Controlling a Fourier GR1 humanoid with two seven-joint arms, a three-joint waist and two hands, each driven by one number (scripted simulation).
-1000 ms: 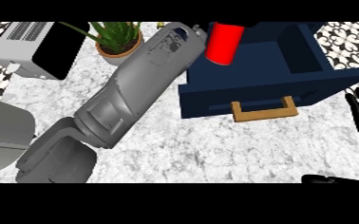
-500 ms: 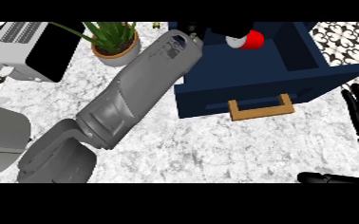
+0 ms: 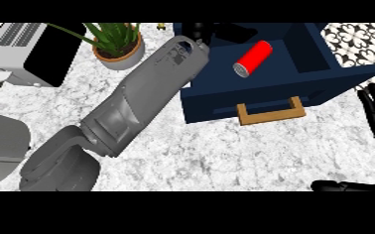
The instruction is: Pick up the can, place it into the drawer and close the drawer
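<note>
— Where is the can [image 3: 252, 58] found?

— It is seen lying on its side inside the open drawer [image 3: 326, 67], tilted, silver end toward the front wall — free of any hand.

— And the hands?

— The left hand [image 3: 199, 29] is glimpsed at the drawer's back edge, beyond the grey forearm [image 3: 147, 96]; whether its fingers are spread cannot be told. Nothing is seen held by it. Of the right hand [image 3: 343, 185], only dark fingers are shown at the lower right edge.

— How would the can handle?

— It is judged light, rigid and smooth, liable to roll. The wooden handle [image 3: 271, 112] is where the drawer would best be pushed.
</note>
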